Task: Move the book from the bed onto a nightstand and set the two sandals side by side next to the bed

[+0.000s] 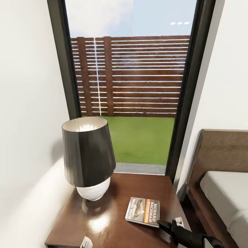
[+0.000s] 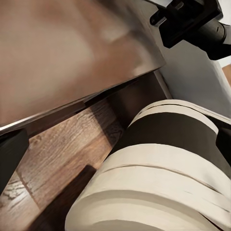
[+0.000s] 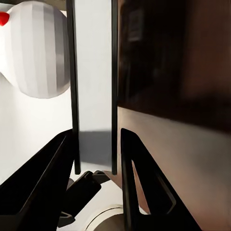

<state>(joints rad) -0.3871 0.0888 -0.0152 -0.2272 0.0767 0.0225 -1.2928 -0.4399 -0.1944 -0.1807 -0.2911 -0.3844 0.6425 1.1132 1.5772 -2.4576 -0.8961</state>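
Head view: nightstand (image 1: 113, 220) sits in the corner below the tall window (image 1: 132, 82), reddish-brown top with a glossy highlight. The book (image 1: 143, 211) lies flat on it, toward the bed-side edge, orange band and white lettering readable, cover up. A lamp (image 1: 88, 156) with a dark shade and white rounded base stands on the nightstand's left rear part, apart from the book. The bed (image 1: 225, 193) is just right of the nightstand: brown headboard, whitish mattress, dark frame.

Right gripper (image 1: 167, 225) comes in from the lower right corner, black arm reaching low over the nightstand's front right edge, tip just beside the book's near corner. Can't tell from this view whether it touches the book.

Right wrist view: both dark fingers (image 3: 139, 183) are spread with the book, seen edge-on, between them. Past them I see the white lamp base (image 3: 36, 48) and the brown tabletop (image 3: 173, 57).

Left wrist view: camera is low, looking at the wood-plank floor (image 2: 62, 154) under the nightstand's edge, plus the robot's own beige-and-black body (image 2: 163, 163). Left gripper's state can't be told.
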